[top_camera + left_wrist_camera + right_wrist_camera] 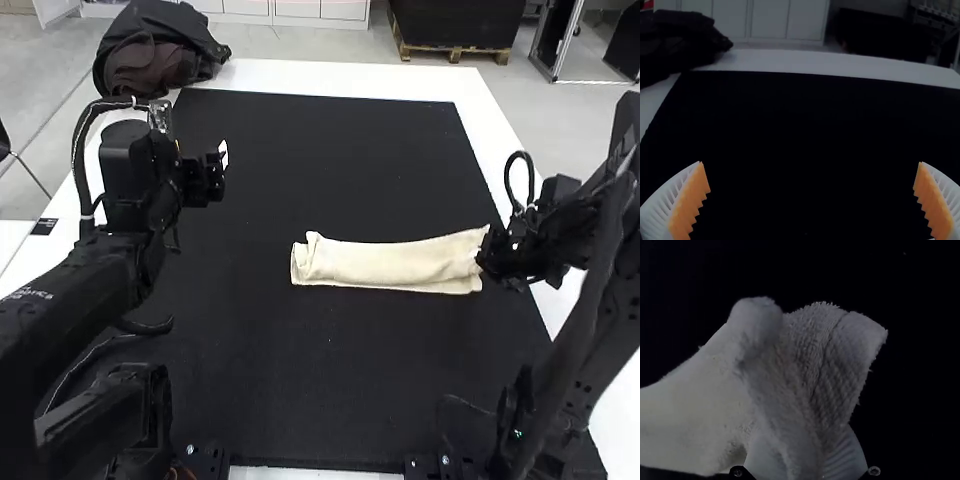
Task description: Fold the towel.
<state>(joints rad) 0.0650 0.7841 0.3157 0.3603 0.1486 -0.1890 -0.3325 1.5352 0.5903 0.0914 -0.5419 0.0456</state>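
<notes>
We're seeing the towel [390, 262] lying on the black mat [300, 380] atop the white tabletop [350, 78], approx. mid-table & running sideways twd the R gripper [487, 256]. It's lying folded into a long, narrow strip, w/ a lower layer peeking out along the near edge & a small bump sticking up at the end nearer the L arm. We can't tell the exact no. of layers.

W/ the R gripper, we're pinching the towel's R end: in its wrist view the fingers [846, 455] are closing down on cloth, w/ just the towel's thickness btwn them. Bunched folds are rising from btwn the fingers, incl. a rounded lump & a flatter flap w/ a line running along it; the rest of the cloth is spreading off to one side. The towel's other end is lying well apart from these fingers.

W/ the L gripper [215, 172], we're holding nothing; its fingers [687, 205] are standing wide apart. It's hanging over the mat's L side, farther from us than the towel & well apart from it.

A dark fabric bundle [160, 50] is sitting at the tabletop's far L corner, beyond the L gripper.
</notes>
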